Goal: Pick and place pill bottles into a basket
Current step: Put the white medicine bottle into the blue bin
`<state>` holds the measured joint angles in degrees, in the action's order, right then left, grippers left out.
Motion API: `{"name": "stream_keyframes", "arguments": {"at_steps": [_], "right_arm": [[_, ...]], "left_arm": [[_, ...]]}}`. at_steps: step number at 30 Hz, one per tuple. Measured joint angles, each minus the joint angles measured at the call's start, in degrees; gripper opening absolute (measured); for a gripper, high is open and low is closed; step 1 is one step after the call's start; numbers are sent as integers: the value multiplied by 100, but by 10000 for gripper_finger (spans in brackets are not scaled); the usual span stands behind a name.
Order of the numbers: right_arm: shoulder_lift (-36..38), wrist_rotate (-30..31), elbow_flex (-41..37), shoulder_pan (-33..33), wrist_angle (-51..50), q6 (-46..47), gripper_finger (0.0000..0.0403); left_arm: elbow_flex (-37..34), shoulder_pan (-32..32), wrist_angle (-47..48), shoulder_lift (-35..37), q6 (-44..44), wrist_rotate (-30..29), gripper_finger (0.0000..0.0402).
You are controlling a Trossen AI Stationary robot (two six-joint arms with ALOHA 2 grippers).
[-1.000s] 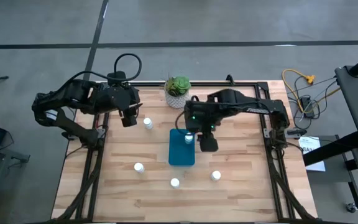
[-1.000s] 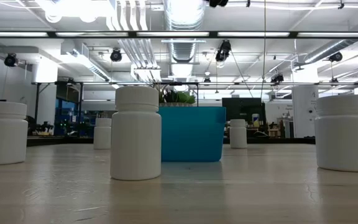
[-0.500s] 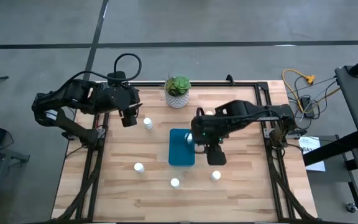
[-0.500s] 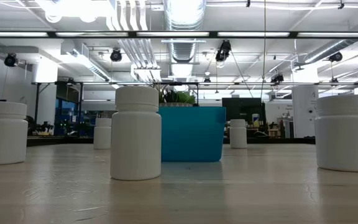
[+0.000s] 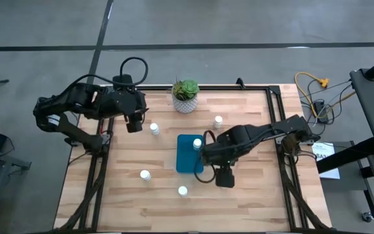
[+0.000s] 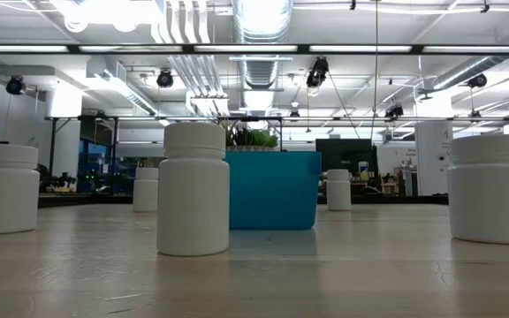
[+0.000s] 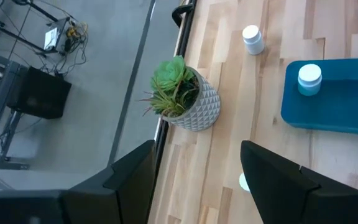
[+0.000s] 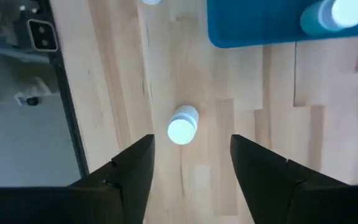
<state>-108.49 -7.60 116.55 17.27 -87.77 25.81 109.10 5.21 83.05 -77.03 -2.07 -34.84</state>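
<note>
The teal basket (image 5: 188, 159) lies mid-table with one white pill bottle (image 5: 197, 143) standing in it. Other bottles (image 5: 218, 121) stand on the table: far right of the basket, far left of it (image 5: 154, 129), near left (image 5: 145, 174) and near middle (image 5: 182, 191). My right gripper (image 5: 224, 179) is open, pointing down above one more bottle (image 8: 182, 124), near and right of the basket (image 8: 272, 25); it hides that bottle in the high view. My left gripper (image 5: 135, 123) is open and empty beside the far-left bottle (image 7: 244, 182).
A white pot with a green plant (image 5: 186, 96) stands at the table's far edge; it also shows in the left wrist view (image 7: 185, 99). The low view shows several bottles (image 6: 193, 201) and the basket (image 6: 272, 190), with no gripper among them. The table's near edge rail (image 8: 73, 93) is close.
My right gripper has gone from above the basket toward the table's near edge and a little right, ending over the near-right bottle. The bottle in the basket has stayed standing there. The arm's move has uncovered the bottle at the far right of the basket.
</note>
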Motion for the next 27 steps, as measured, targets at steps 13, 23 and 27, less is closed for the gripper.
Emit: {"name": "stream_keyframes", "arguments": {"at_steps": [13, 23, 27], "right_arm": [[298, 643, -1522, 634, 1396, 902, 271], [1441, 888, -3169, 941, 2380, 1732, 270], [1581, 885, -3637, 936, 2477, 1703, 262]], "left_arm": [[0, 0, 5, 38, -318, 16, 219], [0, 0, -42, 84, -325, 12, 219], [-8, -2, -52, 36, -323, 15, 219]]}}
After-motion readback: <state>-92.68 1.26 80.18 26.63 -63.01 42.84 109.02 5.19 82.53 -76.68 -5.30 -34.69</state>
